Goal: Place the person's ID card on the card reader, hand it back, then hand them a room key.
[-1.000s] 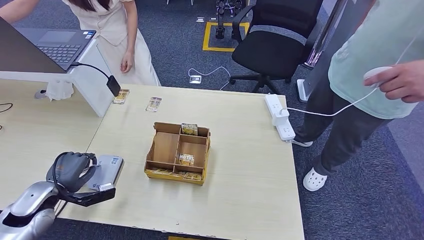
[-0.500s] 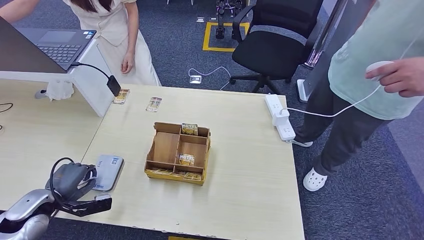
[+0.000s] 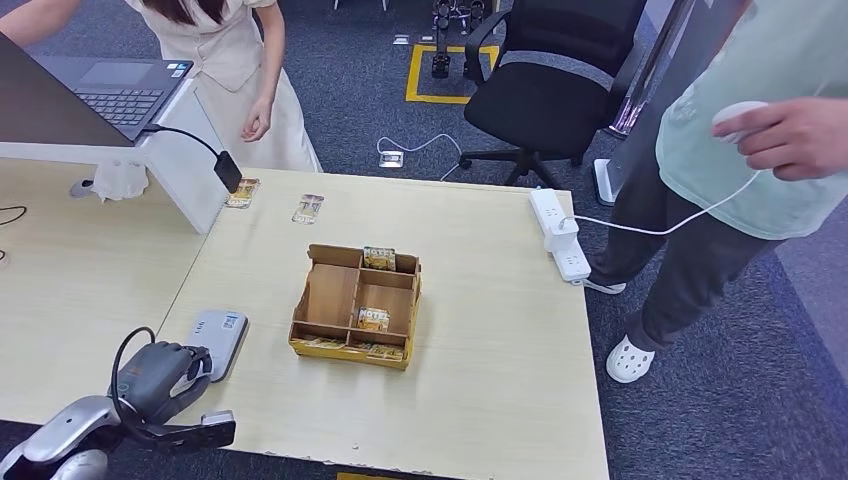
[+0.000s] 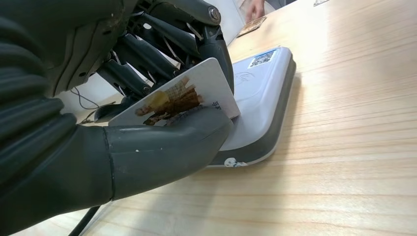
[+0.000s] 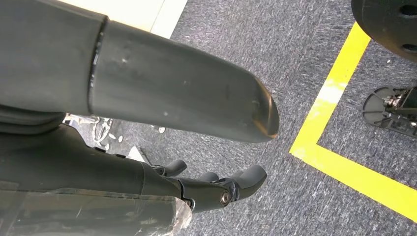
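Observation:
My left hand (image 3: 160, 378) hovers at the near left edge of the table, just short of the grey-white card reader (image 3: 217, 340). It pinches the ID card (image 4: 182, 96), white with a picture on it, between the thumb (image 4: 162, 142) and the dark fingers; the card's far corner lies over the near end of the card reader (image 4: 260, 88). A cardboard box (image 3: 357, 305) with compartments stands mid-table and holds hotel key cards (image 3: 373, 319). My right hand (image 5: 147, 147) hangs over the carpet with its fingers apart and nothing in it.
A person in white (image 3: 230, 60) stands beyond the table's far left corner by a laptop (image 3: 110, 85). Another person (image 3: 740, 130) stands on the right holding a white corded device. A power strip (image 3: 560, 234) lies at the right edge. Two loose cards (image 3: 307, 208) lie at the far edge.
My left hand has come down toward the near end of the card reader, still pinching the ID card. The person on the right has raised their hand slightly.

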Robot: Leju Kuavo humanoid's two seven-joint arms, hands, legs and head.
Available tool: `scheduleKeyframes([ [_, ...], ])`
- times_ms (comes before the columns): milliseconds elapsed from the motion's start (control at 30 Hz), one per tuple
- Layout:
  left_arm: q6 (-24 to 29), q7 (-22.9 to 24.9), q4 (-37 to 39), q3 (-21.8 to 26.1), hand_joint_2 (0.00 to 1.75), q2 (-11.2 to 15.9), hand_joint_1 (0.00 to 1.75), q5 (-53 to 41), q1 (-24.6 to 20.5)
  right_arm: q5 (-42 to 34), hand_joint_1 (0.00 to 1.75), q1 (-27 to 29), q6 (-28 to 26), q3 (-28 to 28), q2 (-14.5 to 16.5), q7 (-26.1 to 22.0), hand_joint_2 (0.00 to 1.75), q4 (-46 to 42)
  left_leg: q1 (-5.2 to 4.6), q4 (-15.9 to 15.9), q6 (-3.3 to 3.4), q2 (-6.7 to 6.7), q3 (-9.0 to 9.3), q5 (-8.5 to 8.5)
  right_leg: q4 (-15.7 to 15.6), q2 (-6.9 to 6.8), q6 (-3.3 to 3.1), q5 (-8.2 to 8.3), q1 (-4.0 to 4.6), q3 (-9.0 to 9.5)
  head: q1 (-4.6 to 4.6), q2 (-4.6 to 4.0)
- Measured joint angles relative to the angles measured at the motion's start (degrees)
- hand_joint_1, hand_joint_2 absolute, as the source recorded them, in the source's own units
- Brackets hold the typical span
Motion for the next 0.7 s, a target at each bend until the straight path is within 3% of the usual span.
scheduleKeyframes([
  [300,1.9,0.0,-0.2,-1.6,1.75,-0.5,1.75,-0.6,0.0,0.0,0.00,0.0,0.3,-0.5,0.0,0.0,0.00,0.0,0.00,0.0,0.00,-0.01,0.02,0.00,0.0,-0.01,0.00,0.00,0.00,0.01,0.00,0.00],
  [400,5.7,-0.4,-0.1,-1.6,1.75,-1.0,1.75,-1.0,-0.7,0.0,0.00,0.0,0.3,-0.6,0.0,-0.1,0.00,0.0,0.00,0.0,0.01,-0.03,0.05,0.01,0.0,-0.04,0.00,0.00,0.00,-0.03,0.00,0.00],
  [533,12.6,-1.1,0.4,-1.3,1.75,-2.9,1.75,-1.6,-5.8,0.0,0.00,-0.1,-0.4,-0.2,0.0,-0.4,0.00,0.0,0.02,0.1,0.11,-0.24,-0.05,0.08,0.0,-0.31,0.01,0.02,0.01,-0.01,0.02,0.00],
  [700,18.5,0.8,2.6,-1.0,1.75,-5.0,1.75,-4.9,-15.8,0.0,0.00,-0.4,-2.7,0.9,-0.3,-0.6,0.00,0.9,0.03,0.1,0.20,-0.26,-0.12,0.16,0.0,-0.32,0.07,0.10,0.02,-0.02,0.02,0.00],
])
